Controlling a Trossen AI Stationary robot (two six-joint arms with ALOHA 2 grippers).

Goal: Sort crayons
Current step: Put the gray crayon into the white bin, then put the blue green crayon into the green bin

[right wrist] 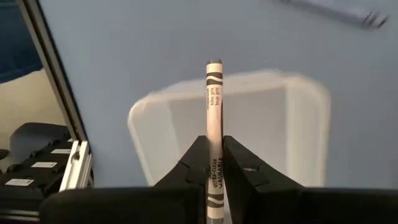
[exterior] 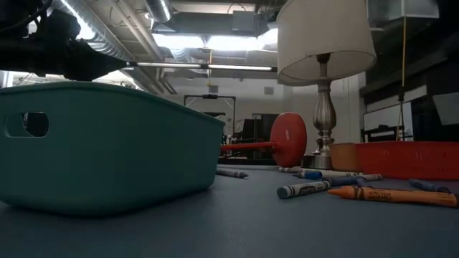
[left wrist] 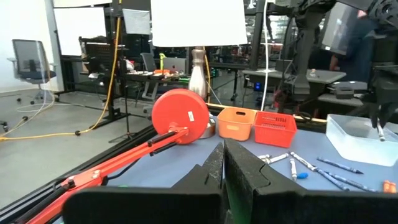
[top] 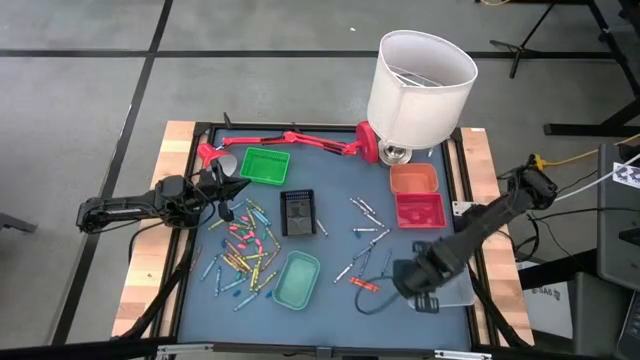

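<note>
Many crayons lie loose on the blue mat, left of the middle, and several silvery grey ones lie to their right. My right gripper points down near the table's front right and is shut on a silvery grey crayon above a clear tray. In the high view its arm hides the fingers. My left gripper is shut on nothing and waits level at the table's left side. My right gripper pinches the silvery grey crayon by its lower half between the two fingers, which come from above and point down. The crayon runs along the fingers, and its free end sticks out past their tips. It hangs clear above the clear tray.
Small trays stand on the mat: green, black, teal, orange, red. A table lamp with a white shade stands at the back right. A red desk lamp lies along the far edge.
</note>
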